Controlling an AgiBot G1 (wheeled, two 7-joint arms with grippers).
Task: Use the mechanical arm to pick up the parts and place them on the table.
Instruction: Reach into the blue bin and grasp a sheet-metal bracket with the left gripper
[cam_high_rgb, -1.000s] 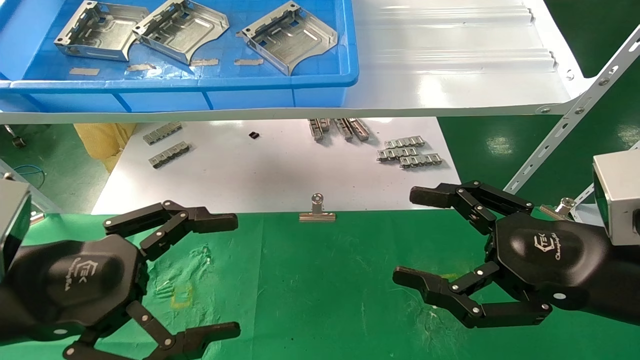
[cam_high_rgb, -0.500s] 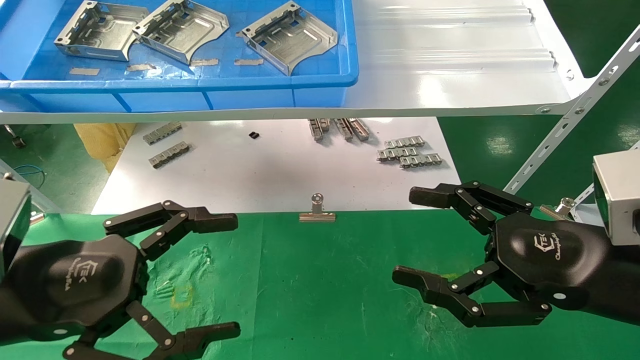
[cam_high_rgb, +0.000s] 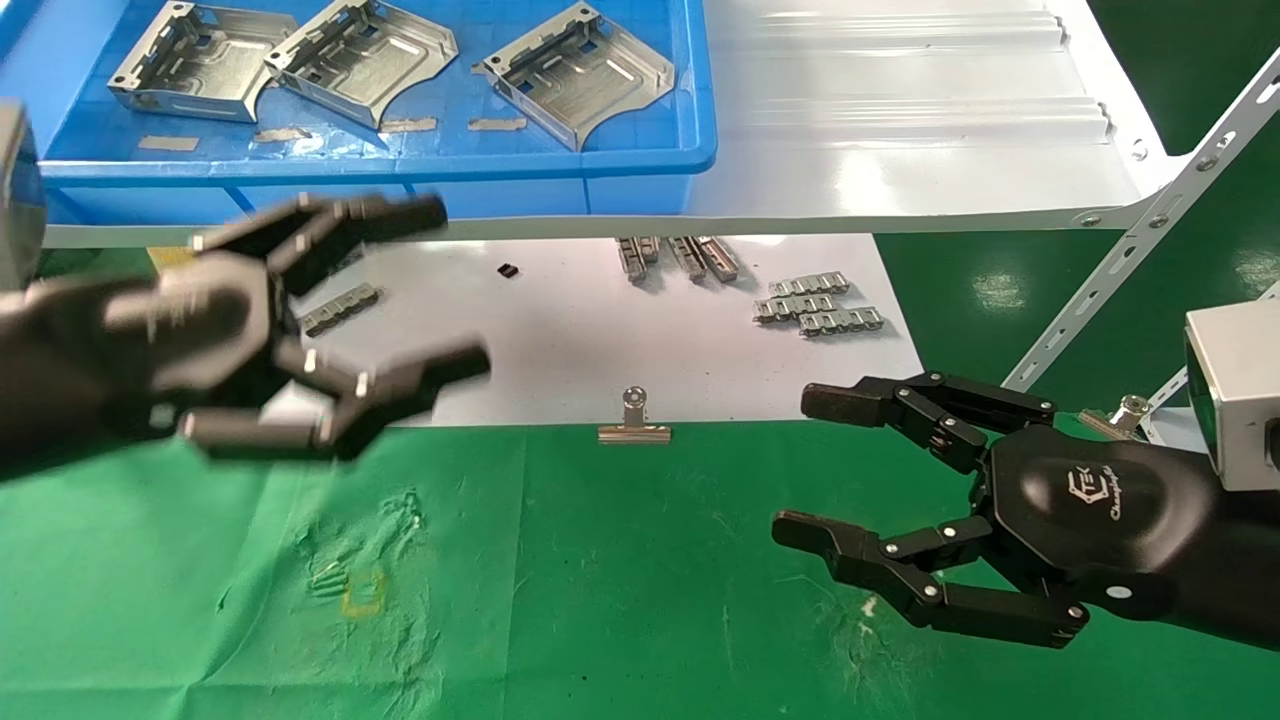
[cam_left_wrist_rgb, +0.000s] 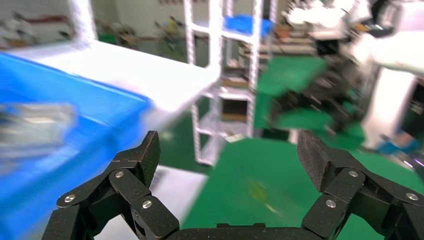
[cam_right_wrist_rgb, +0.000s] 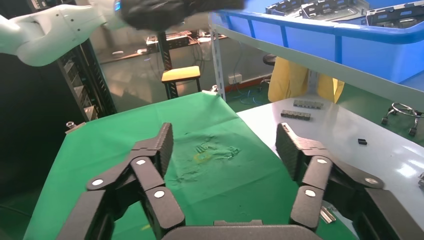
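Three shiny silver parts (cam_high_rgb: 200, 62) (cam_high_rgb: 365, 55) (cam_high_rgb: 580, 72) lie in a blue bin (cam_high_rgb: 400, 170) on the white shelf. My left gripper (cam_high_rgb: 450, 288) hangs open and blurred in the air just in front of the bin's wall, holding nothing. From the left wrist, the open gripper (cam_left_wrist_rgb: 227, 150) has the bin (cam_left_wrist_rgb: 75, 115) to one side with a blurred part (cam_left_wrist_rgb: 35, 125) in it. My right gripper (cam_high_rgb: 800, 463) stays open and empty low over the green table (cam_high_rgb: 620, 560); its wrist view shows the empty gripper (cam_right_wrist_rgb: 222, 137) above wrinkled cloth (cam_right_wrist_rgb: 150, 130).
Under the glossy shelf (cam_high_rgb: 900, 150) lies a white board (cam_high_rgb: 560, 340) with grey link strips (cam_high_rgb: 820, 305). A binder clip (cam_high_rgb: 634, 420) sits at the cloth's far edge. A slanted perforated brace (cam_high_rgb: 1130, 250) stands at the right. A yellow mark (cam_high_rgb: 362, 592) is on the cloth.
My left gripper has risen from low over the cloth up toward the blue bin's front, still open. The right gripper has closed slightly in place.
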